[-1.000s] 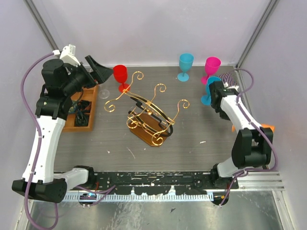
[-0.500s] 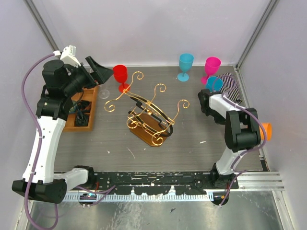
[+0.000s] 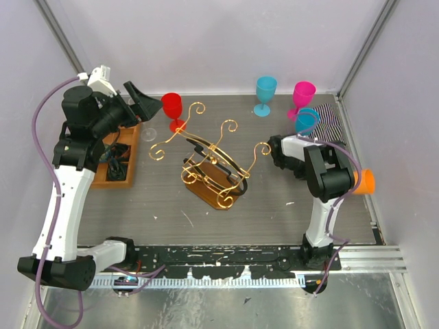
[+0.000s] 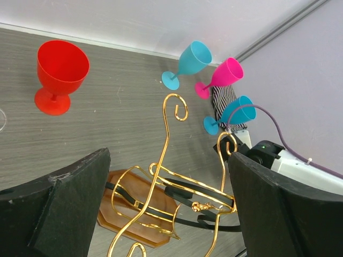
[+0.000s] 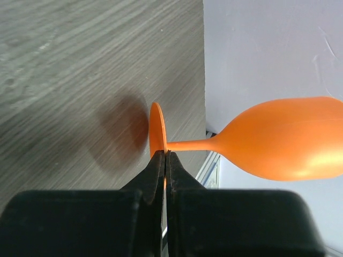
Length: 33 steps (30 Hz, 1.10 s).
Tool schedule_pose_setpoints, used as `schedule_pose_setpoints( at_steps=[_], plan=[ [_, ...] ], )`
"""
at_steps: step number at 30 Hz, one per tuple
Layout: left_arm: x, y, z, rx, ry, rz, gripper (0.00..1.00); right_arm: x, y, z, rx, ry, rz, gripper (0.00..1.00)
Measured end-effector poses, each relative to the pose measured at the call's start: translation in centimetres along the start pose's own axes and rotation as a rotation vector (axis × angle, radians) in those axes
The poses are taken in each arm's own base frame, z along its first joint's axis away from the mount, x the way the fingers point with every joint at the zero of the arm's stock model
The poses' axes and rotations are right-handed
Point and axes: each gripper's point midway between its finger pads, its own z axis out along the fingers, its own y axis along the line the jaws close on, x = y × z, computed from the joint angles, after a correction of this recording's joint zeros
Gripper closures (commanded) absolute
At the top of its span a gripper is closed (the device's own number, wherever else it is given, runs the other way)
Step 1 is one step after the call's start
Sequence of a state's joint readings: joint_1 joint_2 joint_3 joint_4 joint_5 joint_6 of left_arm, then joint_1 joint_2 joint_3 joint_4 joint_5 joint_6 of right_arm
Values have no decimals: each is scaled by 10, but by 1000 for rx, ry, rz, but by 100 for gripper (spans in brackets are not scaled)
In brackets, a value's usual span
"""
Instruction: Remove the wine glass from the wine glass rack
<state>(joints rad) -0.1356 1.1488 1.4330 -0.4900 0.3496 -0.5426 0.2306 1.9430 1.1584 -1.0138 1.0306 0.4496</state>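
Step in hand: the lift-off looks done. No glass hangs on the rack [image 3: 212,194] at the middle of the overhead view, so you are in the carry-and-place part.
Glass: the orange glass [image 3: 366,181] is at the right middle of the overhead view, well apart from the rack and near the right edge of the table [image 3: 274,209]. In the right wrist view it lies on its side: foot at centre, stem running right, bowl at the right of frame against the wall.
Right gripper [image 5: 164,155]: jaws pinched nearly together on the rim of the glass's thin foot, with nothing else between them.
Left gripper [image 3: 140,103]: jaws spread wide and holding nothing. It hangs at the upper left of the overhead view, above the orange tray [image 3: 113,182], with its camera looking across at the rack.
Other glasses: a red glass [image 3: 172,105] stands just behind the rack. Two blue glasses [image 3: 266,89] and a pink glass [image 3: 303,92] stand at the upper right.
Next move calls for: letting the jaws part, now that the glass is low over bare table clear of the upper-right cluster.
Watch for: the hold is on the foot's edge alone, so the bowl's weight may swing the glass as you let go.
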Motion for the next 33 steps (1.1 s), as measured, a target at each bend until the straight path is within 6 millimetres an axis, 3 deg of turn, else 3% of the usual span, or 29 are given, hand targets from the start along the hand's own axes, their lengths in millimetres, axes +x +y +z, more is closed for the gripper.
schedule_pose_setpoints(
  at_steps=[10,16,22,27,33],
  plan=[
    [-2,2,-3,-10,-12,38,2,-4,22,-2,-7,-2,-57,90],
    [-3,3,-3,-13,-15,41,2,-2,37,-5,-60,9,-56,74],
    [-3,3,-3,-14,-15,43,2,-3,54,-11,-126,11,-41,70],
    [-3,3,-3,-14,-15,43,2,-5,56,-19,-135,-4,-66,48],
    [-3,3,-3,-17,-16,42,2,-10,57,-34,-151,-23,-100,39]
  ],
)
